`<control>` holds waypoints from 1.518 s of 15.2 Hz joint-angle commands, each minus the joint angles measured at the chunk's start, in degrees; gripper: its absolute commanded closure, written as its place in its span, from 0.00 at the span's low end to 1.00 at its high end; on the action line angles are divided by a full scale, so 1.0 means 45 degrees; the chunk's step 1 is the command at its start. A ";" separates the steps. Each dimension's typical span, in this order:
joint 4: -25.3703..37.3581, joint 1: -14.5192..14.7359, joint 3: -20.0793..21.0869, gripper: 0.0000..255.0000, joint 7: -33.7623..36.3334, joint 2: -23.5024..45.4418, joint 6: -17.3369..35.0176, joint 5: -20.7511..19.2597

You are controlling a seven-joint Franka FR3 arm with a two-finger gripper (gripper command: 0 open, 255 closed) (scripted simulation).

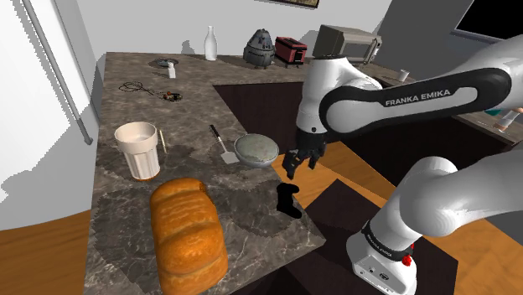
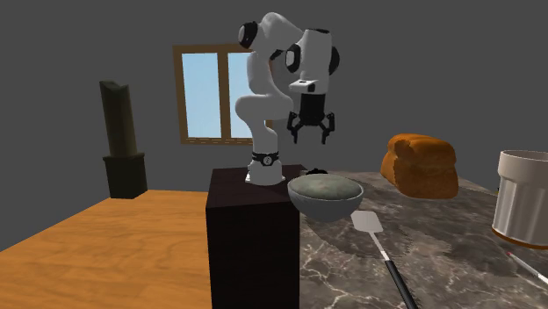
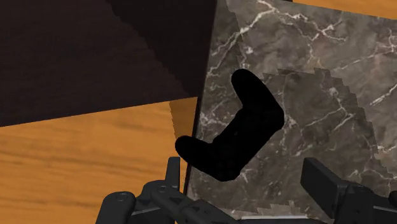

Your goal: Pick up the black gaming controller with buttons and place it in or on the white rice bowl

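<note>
The claw (image 1: 300, 165) hangs open, empty, above the black controller (image 1: 288, 201). That lies at the bench (image 1: 251, 205) edge (grey bowl (image 1: 256, 149) nearby).

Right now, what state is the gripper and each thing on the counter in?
gripper, open, holding nothing.
black controller, lying under the gripper at the edge of the counter, not held.
grey bowl, upright, controller not in it.
spatula, lying flat beside the bowl.
bread loaf, whole, lying down.
white container, upright, top open.
</note>
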 commanded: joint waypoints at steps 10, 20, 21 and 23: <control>-0.0934 0.0609 0.1625 0.00 0.2130 0.2889 0.3444 0.1535; -0.1208 0.0624 0.1780 0.00 0.2133 0.3514 0.4340 0.1631; -0.1208 0.0624 0.1780 0.00 0.2132 0.3512 0.4337 0.1631; -0.1208 0.0624 0.1780 1.00 0.2132 0.3512 0.4337 0.1631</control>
